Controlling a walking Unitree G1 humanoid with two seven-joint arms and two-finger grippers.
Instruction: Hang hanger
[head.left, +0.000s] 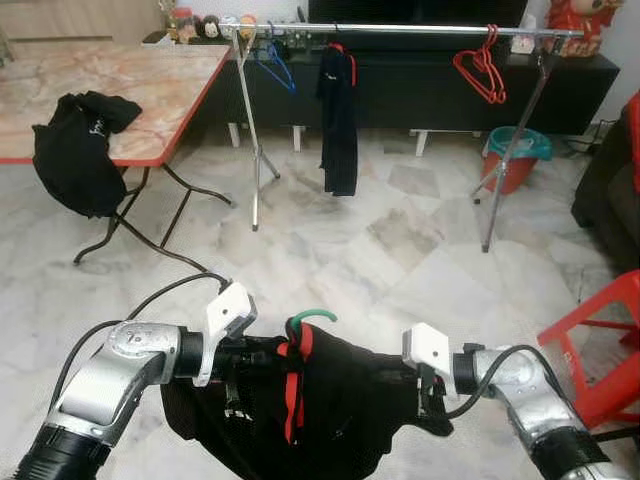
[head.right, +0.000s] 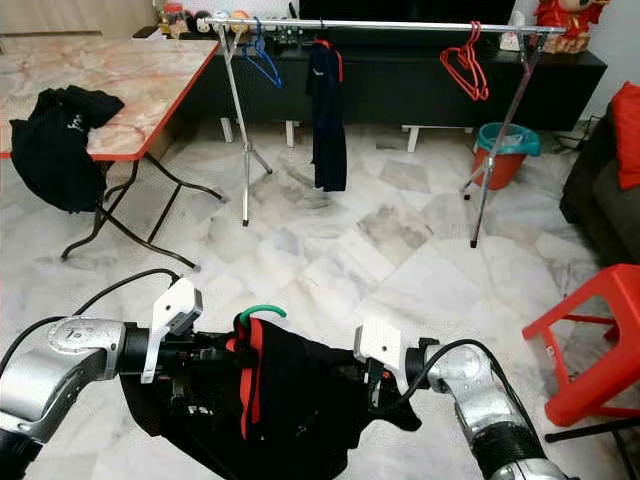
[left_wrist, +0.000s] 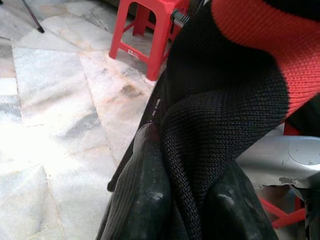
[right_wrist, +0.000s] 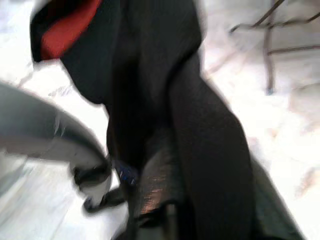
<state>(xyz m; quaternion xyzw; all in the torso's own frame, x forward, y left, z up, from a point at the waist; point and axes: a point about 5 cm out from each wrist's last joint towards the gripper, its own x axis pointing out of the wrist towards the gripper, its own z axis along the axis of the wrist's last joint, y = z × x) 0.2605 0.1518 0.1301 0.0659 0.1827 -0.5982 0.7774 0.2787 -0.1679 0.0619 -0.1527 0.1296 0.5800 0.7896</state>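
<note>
Both sets of jaws are clamped on the black garment with red trim (head.left: 300, 410). The left gripper (left_wrist: 185, 200) pinches the knit between its two fingers, and the right gripper (right_wrist: 165, 200) looks closed on the other side, though that wrist view is blurry. The garment sits on a hanger whose green hook (head.left: 312, 318) pokes up between the arms, low over the marble floor (head.left: 400, 250).

Further out stands the clothes rail (head.left: 420, 30), well apart from the robot, carrying blue hangers (head.left: 277, 62), a hung black garment (head.left: 338, 120) and red hangers (head.left: 482, 70). A folding table (head.left: 150, 90) on the left has black clothing (head.left: 80, 145) draped over its front edge. A red stool (head.left: 600, 340) stands on the right, and a teal-rimmed bin (head.left: 515, 155) is behind the rail's right leg.
</note>
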